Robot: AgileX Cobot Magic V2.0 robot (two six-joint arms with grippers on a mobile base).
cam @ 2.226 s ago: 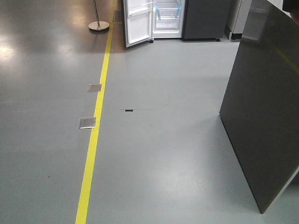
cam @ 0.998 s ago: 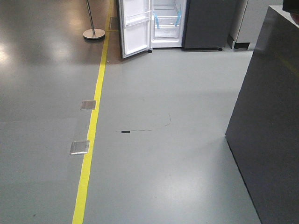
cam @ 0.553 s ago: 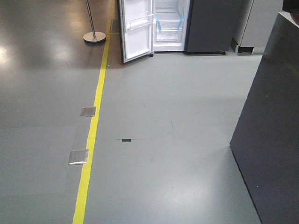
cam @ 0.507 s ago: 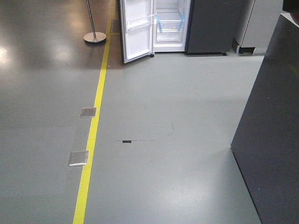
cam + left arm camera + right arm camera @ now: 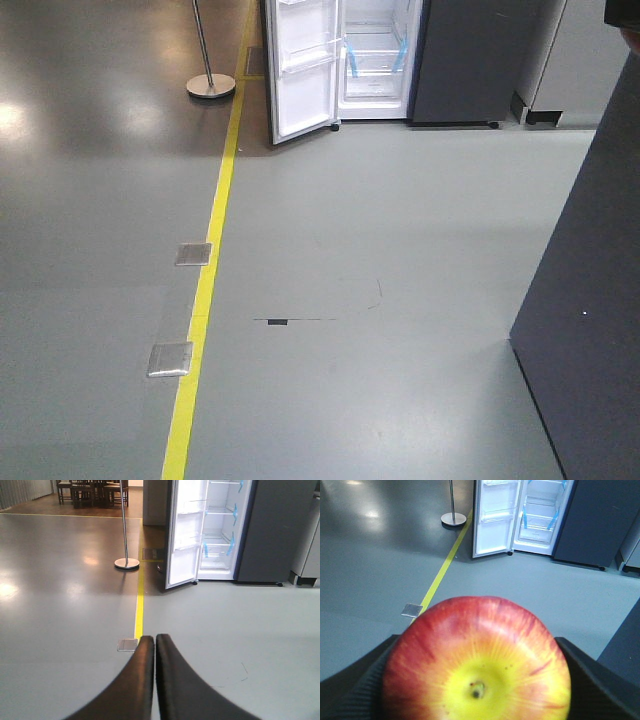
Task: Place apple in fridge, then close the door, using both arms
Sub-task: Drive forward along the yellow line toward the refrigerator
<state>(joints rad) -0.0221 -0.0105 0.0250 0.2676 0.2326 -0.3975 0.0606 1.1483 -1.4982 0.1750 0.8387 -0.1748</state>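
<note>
Front view: one fridge [image 5: 375, 50] stands at the far end of the floor. Its narrow door [image 5: 305, 70] is swung open and shows the white lining, while the other dark grey door [image 5: 465, 60] is shut. Two strips of blue tape [image 5: 352, 63] show on the shelves. One yellow line [image 5: 205, 290] runs along the floor, with two metal plates [image 5: 193, 254] beside it and one post base [image 5: 210, 87] near its far end. One dark counter side [image 5: 590, 320] fills the right edge.

Left wrist view: the left gripper [image 5: 155, 639] is pinched together with nothing between its two fingers, and points toward the open fridge.

Right wrist view: the right gripper [image 5: 477, 640] clamps the one apple [image 5: 477, 660] between two black ribbed pads [image 5: 600, 680], dimple facing the camera. The fridge is well apart from it, across the floor.
</note>
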